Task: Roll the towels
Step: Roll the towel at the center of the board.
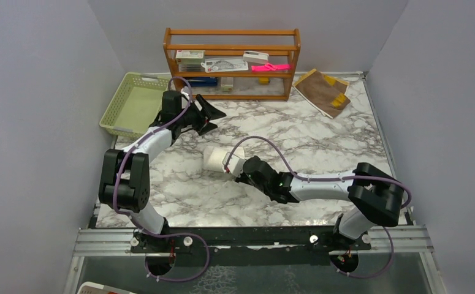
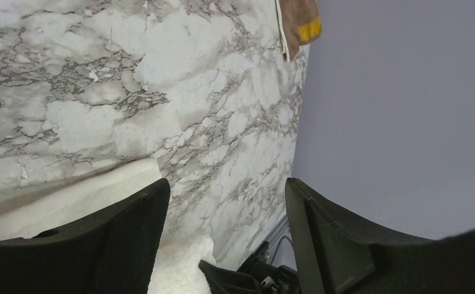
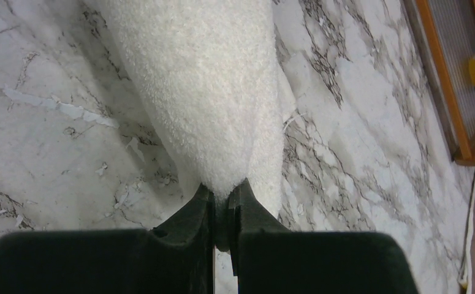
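Finishing the cream towel's [image 1: 213, 158] roll mid-bench [image 1: 320, 144], the right gripper [image 3: 222, 205] pinches its end, the left gripper [image 1: 215, 115] gapes empty; the brown towel [image 1: 322, 90], back right corner, likely needs fetching next.

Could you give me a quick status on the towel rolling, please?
Left tool open, empty. Right tool shut on cream towel, rolled, mid-table. Brown towel flat by shelf. Nothing between them.
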`<state>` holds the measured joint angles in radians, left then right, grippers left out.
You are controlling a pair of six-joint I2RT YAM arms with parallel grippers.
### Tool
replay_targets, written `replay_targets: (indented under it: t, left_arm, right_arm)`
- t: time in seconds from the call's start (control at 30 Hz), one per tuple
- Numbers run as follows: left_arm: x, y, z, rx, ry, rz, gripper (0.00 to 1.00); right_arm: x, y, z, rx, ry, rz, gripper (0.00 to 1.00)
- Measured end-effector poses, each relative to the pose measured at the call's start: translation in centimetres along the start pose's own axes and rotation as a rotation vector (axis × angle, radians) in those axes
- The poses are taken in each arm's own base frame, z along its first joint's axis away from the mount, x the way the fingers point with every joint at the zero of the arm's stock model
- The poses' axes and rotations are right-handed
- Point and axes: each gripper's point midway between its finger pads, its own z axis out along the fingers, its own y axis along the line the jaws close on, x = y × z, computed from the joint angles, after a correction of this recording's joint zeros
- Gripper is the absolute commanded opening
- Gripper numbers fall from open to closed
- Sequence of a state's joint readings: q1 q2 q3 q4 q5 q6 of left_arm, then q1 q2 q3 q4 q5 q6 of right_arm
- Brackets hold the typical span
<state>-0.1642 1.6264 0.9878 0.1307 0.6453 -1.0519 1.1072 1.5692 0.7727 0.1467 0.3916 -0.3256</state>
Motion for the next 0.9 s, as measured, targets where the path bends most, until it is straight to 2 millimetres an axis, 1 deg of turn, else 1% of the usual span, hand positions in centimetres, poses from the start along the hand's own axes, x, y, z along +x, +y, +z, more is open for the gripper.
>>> replay_targets:
  t: [0.07, 0.17, 0.27, 0.37, 0.4, 0.53, 0.6, 0.67, 0.73, 0.83, 0.9]
  left_arm:
    - [-0.2, -0.4, 0.0, -0.001, 0.008, 0.028, 0.71]
    - [0.1, -0.6, -0.1, -0.003, 0.037, 0.057, 0.70]
    - [1.0, 0.3, -0.2, -0.021, 0.084, 0.068, 0.70]
    - [2.4, 2.2, -0.4, -0.066, 0.130, 0.064, 0.70]
    - [2.9, 3.0, -0.5, -0.083, 0.142, 0.061, 0.69]
    - [5.6, 7.1, -1.3, -0.184, 0.196, 0.028, 0.69]
    - [6.8, 8.8, -1.8, -0.228, 0.218, 0.004, 0.69]
    - [7.7, 9.9, -2.2, -0.255, 0.231, -0.010, 0.69]
    - [8.4, 10.5, -2.6, -0.270, 0.239, -0.017, 0.69]
    - [8.9, 11.0, -3.0, -0.280, 0.239, -0.013, 0.69]
    - [9.0, 11.7, -3.1, -0.294, 0.232, -0.006, 0.69]
  right_arm:
    - [0.0, 0.5, 0.2, -0.018, -0.038, -0.034, 0.01]
    - [-0.1, 1.1, 0.3, -0.033, -0.103, -0.099, 0.01]
    - [-0.9, 1.2, 0.8, -0.028, -0.164, -0.160, 0.01]
    - [-1.8, 1.3, 1.5, -0.012, -0.212, -0.211, 0.01]
    - [-1.7, 1.5, 1.7, -0.017, -0.211, -0.221, 0.01]
    - [-2.2, 1.9, 1.9, -0.036, -0.244, -0.249, 0.01]
    - [-2.5, 2.1, 1.9, -0.044, -0.255, -0.255, 0.01]
    - [-2.5, 2.2, 1.9, -0.050, -0.258, -0.260, 0.01]
    - [-2.4, 2.3, 2.0, -0.054, -0.257, -0.265, 0.01]
    - [-2.3, 2.5, 2.0, -0.060, -0.257, -0.270, 0.01]
    - [-2.4, 2.5, 2.0, -0.061, -0.258, -0.271, 0.01]
